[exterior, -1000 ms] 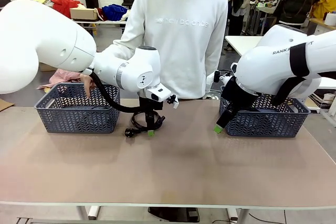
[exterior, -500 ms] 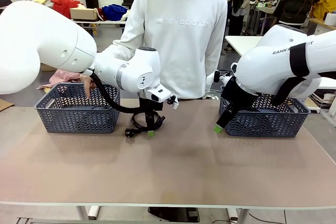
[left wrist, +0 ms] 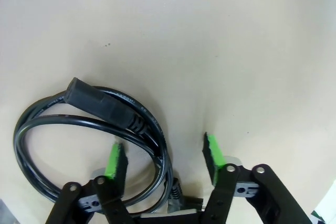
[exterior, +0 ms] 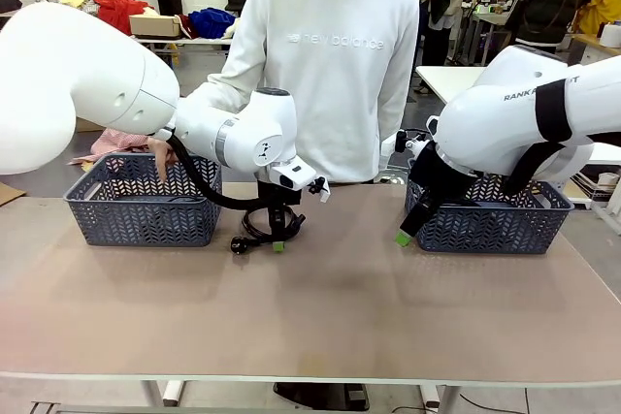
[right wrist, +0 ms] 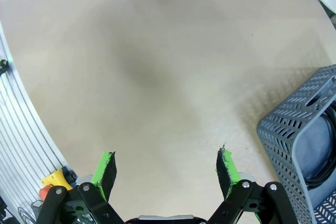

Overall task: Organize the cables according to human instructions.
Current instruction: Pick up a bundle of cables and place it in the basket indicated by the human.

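One cable [exterior: 260, 228], a black coil with a chunky plug [exterior: 238, 246], lies on the table between the baskets. My left gripper [exterior: 278, 244] points down onto its right edge. In the left wrist view the coil [left wrist: 37, 124] and its plug [left wrist: 97, 103] lie on the tabletop. The left gripper [left wrist: 163, 153] straddles the coil's strands, and its green pads [left wrist: 115, 161] stand apart and clamp nothing. My right gripper [exterior: 403, 238] hangs open before the right basket. Nothing lies between the right gripper's [right wrist: 165, 163] fingers. Another black cable [right wrist: 323, 166] lies inside that basket.
A grey basket [exterior: 146, 210] stands at the left with the person's hand [exterior: 160, 157] at its far rim. A matching grey basket [exterior: 485, 230] stands at the right, also seen as a basket corner [right wrist: 302, 129]. The person stands behind the table's middle.
Both arms and the cable stay where they were. The left gripper's fingers look slightly closer together around the coil's edge.
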{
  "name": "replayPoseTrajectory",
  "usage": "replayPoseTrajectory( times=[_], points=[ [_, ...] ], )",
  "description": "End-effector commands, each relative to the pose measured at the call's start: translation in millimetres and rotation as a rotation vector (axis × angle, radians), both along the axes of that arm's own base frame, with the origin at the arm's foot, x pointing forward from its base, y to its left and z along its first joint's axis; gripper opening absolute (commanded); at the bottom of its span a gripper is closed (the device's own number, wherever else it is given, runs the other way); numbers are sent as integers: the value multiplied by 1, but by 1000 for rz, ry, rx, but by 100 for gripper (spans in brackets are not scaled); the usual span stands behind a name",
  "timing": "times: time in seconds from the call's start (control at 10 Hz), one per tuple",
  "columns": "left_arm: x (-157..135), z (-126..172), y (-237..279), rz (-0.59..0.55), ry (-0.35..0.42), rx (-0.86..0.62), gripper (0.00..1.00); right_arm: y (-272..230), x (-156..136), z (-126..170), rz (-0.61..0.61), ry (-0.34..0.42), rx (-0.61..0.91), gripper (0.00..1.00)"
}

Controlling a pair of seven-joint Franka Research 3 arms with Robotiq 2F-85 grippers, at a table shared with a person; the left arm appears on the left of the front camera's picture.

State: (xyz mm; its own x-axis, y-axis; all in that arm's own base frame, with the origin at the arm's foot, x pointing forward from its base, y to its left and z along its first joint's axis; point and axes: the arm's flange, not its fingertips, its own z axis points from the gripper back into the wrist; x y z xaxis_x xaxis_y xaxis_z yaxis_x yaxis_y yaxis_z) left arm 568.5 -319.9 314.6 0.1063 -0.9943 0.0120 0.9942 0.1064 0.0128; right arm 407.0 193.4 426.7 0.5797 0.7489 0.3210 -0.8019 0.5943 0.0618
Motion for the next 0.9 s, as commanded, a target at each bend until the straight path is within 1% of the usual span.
replayPoseTrajectory(
  times=[0.0, 0.1, 0.2, 0.3, 0.4, 0.5, 0.6, 0.7, 0.8],
  points=[
    [1, 0, 2, 16, -17, -6, 65, 0, -1, 1, -1, -2, 0, 100],
    [0, 1, 2, 15, -20, -11, 59, 0, -1, 1, -1, -2, 0, 100],
    [0, 2, 2, 18, -21, -17, 50, 0, -1, 1, -1, -2, 0, 100],
    [0, 3, 2, 19, -23, -24, 45, 0, -1, 1, -1, -2, 0, 100],
    [0, 3, 2, 20, -20, -21, 36, 0, -1, 1, -1, -2, 0, 100],
    [0, 3, 2, 19, -18, -20, 30, 0, -1, 1, -1, -2, 0, 100],
    [0, 3, 2, 19, -17, -21, 20, 0, -1, 1, -1, -2, 0, 100],
    [0, 3, 3, 19, -14, -19, 14, 0, -1, 1, -1, -2, 0, 100],
    [0, 3, 3, 20, -9, -21, 4, 0, -1, 1, -1, -2, 0, 100]
  ],
)
